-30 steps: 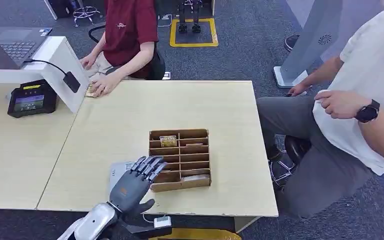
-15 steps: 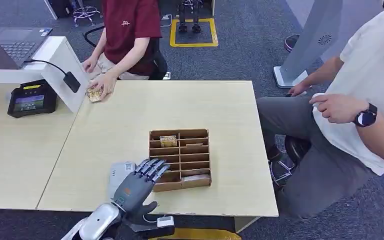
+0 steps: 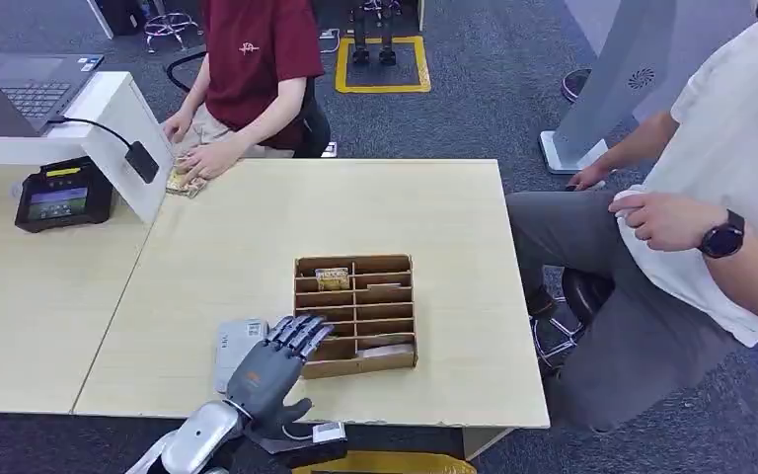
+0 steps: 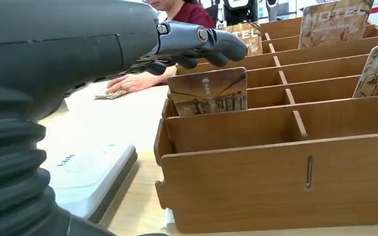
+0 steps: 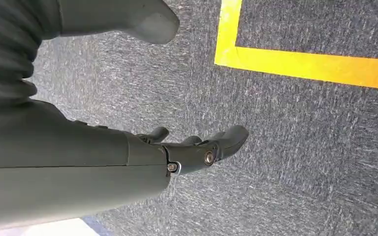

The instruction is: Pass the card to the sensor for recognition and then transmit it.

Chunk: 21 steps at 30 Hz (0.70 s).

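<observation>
At the near edge of the pale wooden tabletop (image 3: 424, 207), we are seeing the left robot hand (image 3: 268, 370) hovering with its fingers (image 3: 301, 331) stretched apart and holding nothing, their tips reaching over the near left corner of the wooden card rack (image 3: 357, 314). Just beside that hand, on its left, a flat grey-white card sensor (image 3: 234, 344) is lying on the tabletop, a short way from the rack's side.

In the left wrist view, the card (image 4: 208, 91) closest to the fingertips is standing upright in a near left slot of the rack. It is showing a brownish, sepia-toned print with a small white mark near its top edge and a dark band of building-like shapes along its lower part. More cards of the same tan look are standing in slots farther back, one of them (image 4: 333, 20) lettered "HOTEL".

The right robot hand (image 5: 197, 147) is hanging over grey carpet beside a yellow floor line (image 5: 305, 61), its fingers stretched out open with nothing in them.

Farther off, a person in a dark red shirt (image 3: 252, 59) is sitting at the far left corner of the tabletop, one hand resting on a small stack of cards (image 3: 184, 182). A black terminal (image 3: 63, 194) is sitting on the neighbouring desk, and a person in a white shirt (image 3: 730, 168) is sitting to the right.
</observation>
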Motion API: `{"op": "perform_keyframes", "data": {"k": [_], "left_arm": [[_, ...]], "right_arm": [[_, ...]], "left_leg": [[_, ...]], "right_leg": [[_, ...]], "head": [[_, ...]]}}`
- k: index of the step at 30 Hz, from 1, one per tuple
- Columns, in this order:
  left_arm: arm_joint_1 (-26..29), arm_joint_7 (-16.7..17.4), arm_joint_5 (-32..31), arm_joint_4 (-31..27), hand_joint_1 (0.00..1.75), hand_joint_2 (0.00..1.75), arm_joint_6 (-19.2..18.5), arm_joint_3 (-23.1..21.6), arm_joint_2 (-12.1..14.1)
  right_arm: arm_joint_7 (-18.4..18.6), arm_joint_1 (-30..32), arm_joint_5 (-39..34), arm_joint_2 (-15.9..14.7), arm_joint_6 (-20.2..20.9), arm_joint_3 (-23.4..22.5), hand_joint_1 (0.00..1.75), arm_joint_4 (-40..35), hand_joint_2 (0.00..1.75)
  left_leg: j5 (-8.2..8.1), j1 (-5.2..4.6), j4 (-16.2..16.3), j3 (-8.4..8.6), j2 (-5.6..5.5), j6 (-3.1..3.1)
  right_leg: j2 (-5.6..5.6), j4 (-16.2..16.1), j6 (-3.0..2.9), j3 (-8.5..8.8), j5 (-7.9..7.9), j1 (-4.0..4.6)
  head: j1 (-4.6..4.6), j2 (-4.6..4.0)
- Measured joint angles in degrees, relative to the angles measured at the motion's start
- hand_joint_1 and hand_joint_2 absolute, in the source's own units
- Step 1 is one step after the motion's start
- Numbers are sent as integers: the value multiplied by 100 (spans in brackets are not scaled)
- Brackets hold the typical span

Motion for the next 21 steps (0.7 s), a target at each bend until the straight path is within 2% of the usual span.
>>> {"op": "perform_keyframes", "data": {"k": [21], "left_arm": [[100, 66, -7, 0, 0, 175, 13, 195, -20]], "right_arm": [[0, 1, 33, 0, 2, -11, 0, 0, 175]], "left_leg": [[0, 0, 0, 0, 0, 0]], "right_leg": [[-1, 0, 0, 0, 0, 0]], "head": [[0, 0]]}}
